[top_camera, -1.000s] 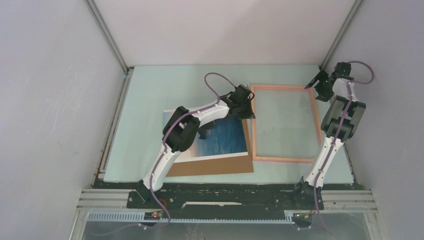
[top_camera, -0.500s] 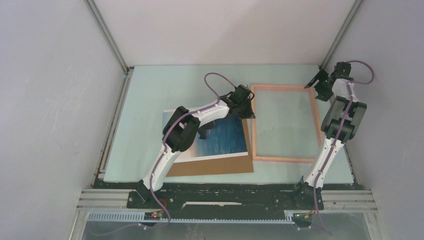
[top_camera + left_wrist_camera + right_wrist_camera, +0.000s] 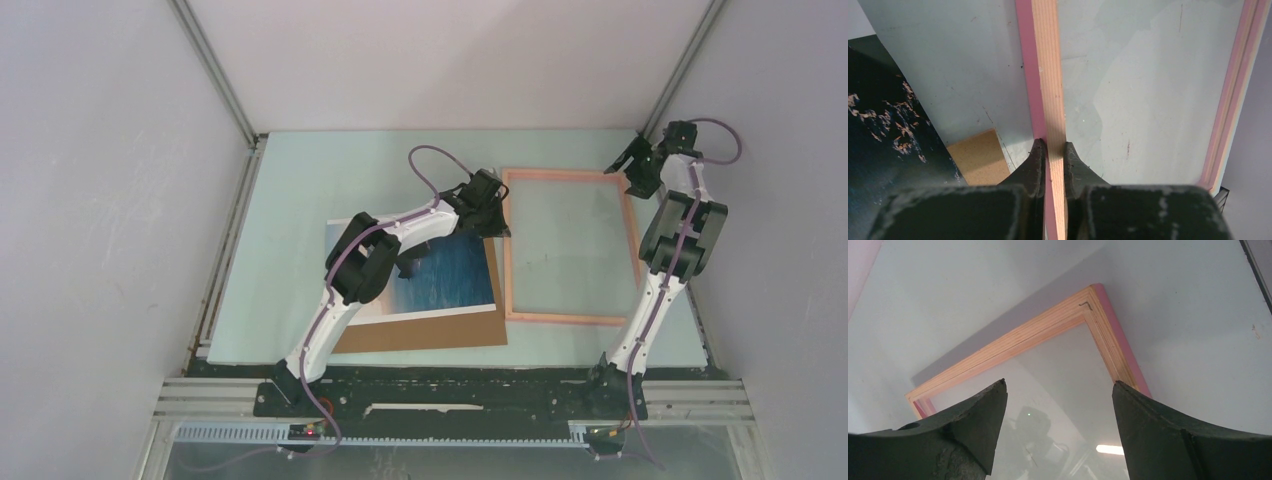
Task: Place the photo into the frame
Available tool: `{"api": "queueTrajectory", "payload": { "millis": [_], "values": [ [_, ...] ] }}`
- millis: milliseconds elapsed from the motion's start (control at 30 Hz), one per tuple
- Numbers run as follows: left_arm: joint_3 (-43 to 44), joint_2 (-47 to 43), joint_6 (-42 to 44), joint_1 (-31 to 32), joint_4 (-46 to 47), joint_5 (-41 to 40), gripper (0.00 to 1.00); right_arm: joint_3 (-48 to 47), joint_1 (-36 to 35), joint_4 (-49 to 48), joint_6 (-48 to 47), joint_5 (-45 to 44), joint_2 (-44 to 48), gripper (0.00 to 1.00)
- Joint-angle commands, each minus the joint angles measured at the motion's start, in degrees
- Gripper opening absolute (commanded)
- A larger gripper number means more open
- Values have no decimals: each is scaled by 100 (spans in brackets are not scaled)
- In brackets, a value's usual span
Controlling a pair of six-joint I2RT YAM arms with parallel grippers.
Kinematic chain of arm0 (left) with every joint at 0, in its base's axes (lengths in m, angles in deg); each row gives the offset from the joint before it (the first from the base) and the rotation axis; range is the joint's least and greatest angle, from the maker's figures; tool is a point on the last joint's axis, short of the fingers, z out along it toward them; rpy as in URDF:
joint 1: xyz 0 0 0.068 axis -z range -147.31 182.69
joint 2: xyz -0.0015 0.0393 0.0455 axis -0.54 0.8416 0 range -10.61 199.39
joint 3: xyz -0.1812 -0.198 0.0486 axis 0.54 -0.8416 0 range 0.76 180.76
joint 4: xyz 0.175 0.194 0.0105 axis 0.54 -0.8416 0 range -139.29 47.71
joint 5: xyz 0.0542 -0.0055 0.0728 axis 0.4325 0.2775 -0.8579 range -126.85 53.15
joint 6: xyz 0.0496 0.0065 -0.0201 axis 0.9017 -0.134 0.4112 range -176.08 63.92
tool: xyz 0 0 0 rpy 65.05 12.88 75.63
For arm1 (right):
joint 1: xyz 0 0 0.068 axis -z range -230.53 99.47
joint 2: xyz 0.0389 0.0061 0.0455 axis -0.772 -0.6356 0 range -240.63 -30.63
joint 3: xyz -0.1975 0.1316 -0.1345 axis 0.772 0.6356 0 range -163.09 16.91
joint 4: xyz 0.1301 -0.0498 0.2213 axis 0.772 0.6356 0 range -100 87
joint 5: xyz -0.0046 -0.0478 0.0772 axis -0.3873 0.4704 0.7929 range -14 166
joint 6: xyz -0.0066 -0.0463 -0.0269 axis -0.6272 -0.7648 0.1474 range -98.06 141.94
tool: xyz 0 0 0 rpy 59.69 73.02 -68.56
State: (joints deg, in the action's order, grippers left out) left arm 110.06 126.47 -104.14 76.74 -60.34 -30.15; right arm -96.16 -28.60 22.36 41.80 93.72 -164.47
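Observation:
The salmon-pink frame (image 3: 632,240) lies flat on the pale green table, right of centre. My left gripper (image 3: 497,222) is shut on the frame's left rail (image 3: 1048,75), one finger on each side of the wooden strip, as the left wrist view (image 3: 1052,146) shows. The photo (image 3: 450,275), blue sea with a white border, lies left of the frame, partly under my left arm; its dark edge (image 3: 878,130) shows in the left wrist view. My right gripper (image 3: 632,160) hovers open over the frame's far right corner (image 3: 1088,310), with nothing between its fingers (image 3: 1059,385).
A brown cardboard sheet (image 3: 430,335) lies under the photo, sticking out at its near edge; one corner (image 3: 975,160) shows beside the frame rail. Grey walls close in the table on the left, back and right, and the right wall is close to my right arm.
My right gripper has shifted slightly to the left and back. The left gripper, the frame and the photo have stayed put.

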Motion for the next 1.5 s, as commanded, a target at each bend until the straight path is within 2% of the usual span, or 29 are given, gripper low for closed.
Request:
{"api": "queueTrajectory", "payload": {
  "millis": [0, 200, 333, 500, 667, 867, 1067, 1233, 1333, 1467],
  "values": [
    [-66, 73, -2, -37, 216, 76, 0, -211, -31, 120, 28, 20, -118, 85],
    [-85, 65, 0, -37, 229, 87, 0, -163, 30, 55, 129, -118, -1, 86],
    [-84, 81, -14, -37, 255, 111, 0, 161, 170, -300, 381, 278, 69, 86],
    [-84, 96, -29, -30, 266, 122, 0, 52, 171, -257, 454, 825, -174, 85],
    [-85, 85, -29, -36, 275, 140, 0, 23, 153, -82, 446, 978, -221, 83],
    [-93, 65, -11, -32, 274, 143, 0, 269, 127, -346, 427, 1356, 127, 82],
    [-102, 117, -63, -33, 336, 216, 0, 170, -42, -506, 269, 1035, 271, 83],
    [-126, 111, -38, -37, 357, 225, 0, -356, -23, -388, 39, 189, 201, 86],
    [-141, 109, -30, -32, 363, 248, 0, -875, 132, -246, 54, 152, 70, 87],
    [-146, 108, -58, -44, 345, 283, 0, -955, 188, -303, 169, 268, -98, 87]
  ]
}}
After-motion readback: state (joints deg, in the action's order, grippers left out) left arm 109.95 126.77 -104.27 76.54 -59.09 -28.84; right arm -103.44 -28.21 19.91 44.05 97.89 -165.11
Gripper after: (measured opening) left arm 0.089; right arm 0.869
